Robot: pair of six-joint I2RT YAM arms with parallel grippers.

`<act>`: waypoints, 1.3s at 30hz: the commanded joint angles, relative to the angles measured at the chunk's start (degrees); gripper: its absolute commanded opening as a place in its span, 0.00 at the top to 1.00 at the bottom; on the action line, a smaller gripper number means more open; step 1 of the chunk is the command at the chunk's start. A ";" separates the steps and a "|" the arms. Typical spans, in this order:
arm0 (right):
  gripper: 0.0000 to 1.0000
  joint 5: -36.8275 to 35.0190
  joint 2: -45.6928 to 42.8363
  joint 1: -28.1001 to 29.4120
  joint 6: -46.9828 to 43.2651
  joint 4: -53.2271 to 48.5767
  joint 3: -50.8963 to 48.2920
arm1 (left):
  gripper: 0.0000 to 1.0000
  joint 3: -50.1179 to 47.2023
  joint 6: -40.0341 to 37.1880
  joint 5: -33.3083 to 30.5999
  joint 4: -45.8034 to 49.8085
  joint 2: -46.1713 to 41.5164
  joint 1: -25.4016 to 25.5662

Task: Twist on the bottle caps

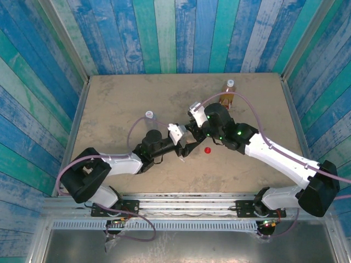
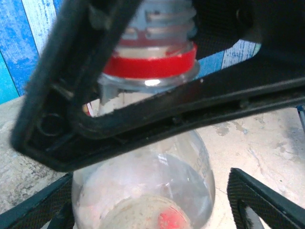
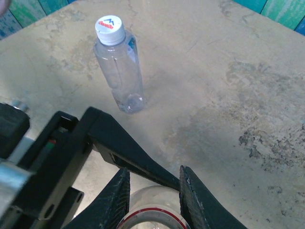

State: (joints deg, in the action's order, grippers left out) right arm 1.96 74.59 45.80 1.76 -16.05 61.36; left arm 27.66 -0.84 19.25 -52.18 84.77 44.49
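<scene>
My right gripper (image 3: 155,191) clamps the neck of the clear bottle (image 2: 157,167) — whether the left gripper (image 2: 143,210) grips it I cannot tell — red cap (image 1: 207,149) on the table (image 1: 120,104).

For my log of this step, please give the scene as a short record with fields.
open bottle: clear, red neck ring, threads bare, no cap
left gripper: fingers either side of its body; grip unclear
right gripper: at its neck; grip unclear
red cap: loose on table
capped bottle: clear, white cap, standing
amber bottle: standing at far side, cap on
</scene>
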 commanded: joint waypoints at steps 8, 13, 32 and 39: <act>0.71 0.29 -1.46 0.47 -0.35 0.24 -1.00 | 0.20 1.52 -0.38 0.40 0.60 1.73 0.18; 0.71 0.15 -1.26 0.49 -0.71 -0.03 -0.86 | 0.22 1.43 -0.70 0.13 1.38 1.24 0.22; 0.28 -7.24 -8.06 0.60 2.90 -0.52 -1.26 | 0.45 -0.21 -0.03 -0.29 -2.58 1.79 0.14; 0.14 -17.57 -16.94 0.35 5.33 -0.25 -7.50 | 0.43 -1.76 -1.47 0.15 -1.15 -0.13 0.16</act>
State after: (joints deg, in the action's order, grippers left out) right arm -9.47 60.01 46.06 5.82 -15.81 57.14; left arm 26.83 -1.32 19.07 -53.06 85.76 44.49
